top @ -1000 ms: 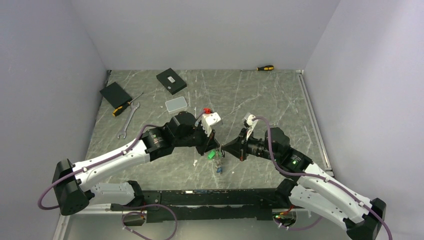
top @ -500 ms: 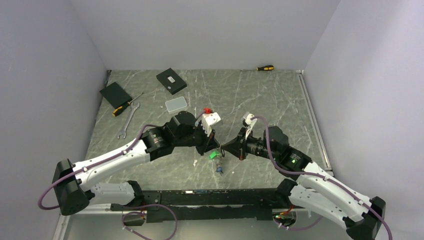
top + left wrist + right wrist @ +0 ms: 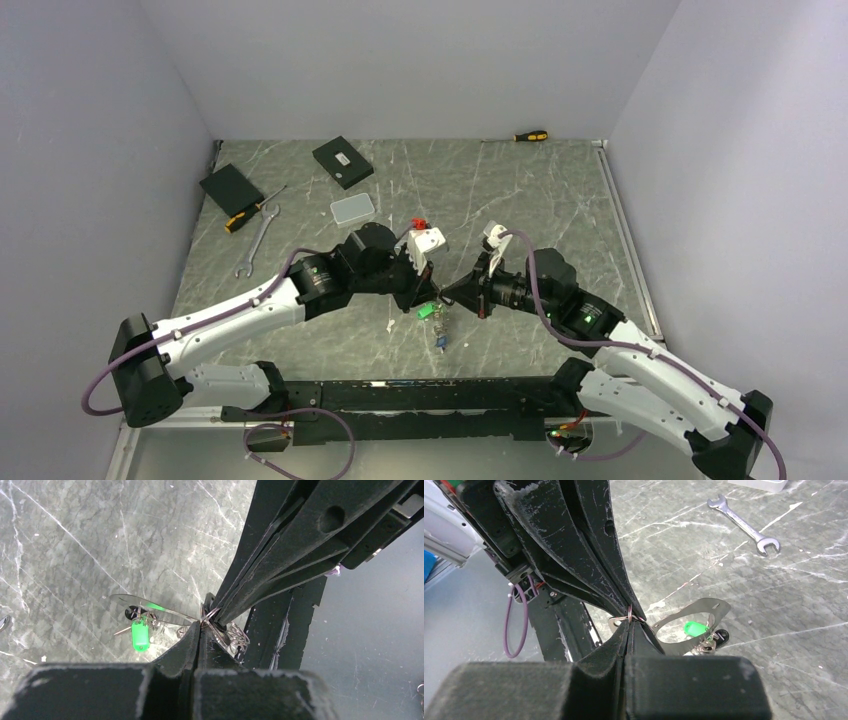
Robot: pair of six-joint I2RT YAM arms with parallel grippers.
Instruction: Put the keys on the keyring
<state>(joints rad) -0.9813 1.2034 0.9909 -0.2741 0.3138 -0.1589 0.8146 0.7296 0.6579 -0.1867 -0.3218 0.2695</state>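
My left gripper (image 3: 432, 293) and right gripper (image 3: 443, 297) meet tip to tip above the table's near middle. Both are shut on a small wire ring (image 3: 629, 613) that stands between their tips (image 3: 210, 614). A flat silver loop, the keyring (image 3: 704, 609), reaches the same spot and runs off to one side (image 3: 150, 606). Several small keys (image 3: 437, 322) hang under it with a green tag (image 3: 140, 635), a black tag (image 3: 720, 635) and a blue tag (image 3: 439, 341). More thin rings and keys (image 3: 236, 635) bunch beside the left fingers. The exact contact inside the jaws is hidden.
A silver wrench (image 3: 256, 242) lies at the left, also in the right wrist view (image 3: 744, 525). Two black boxes (image 3: 231, 188) (image 3: 342, 161), a pale flat box (image 3: 352, 208) and two screwdrivers (image 3: 250, 213) (image 3: 530, 135) lie farther back. The arms' base rail (image 3: 400, 395) runs along the near edge.
Both arms have shifted slightly, the right wrist edging left and up. The tips stay pressed together and the keys hang in the same place.
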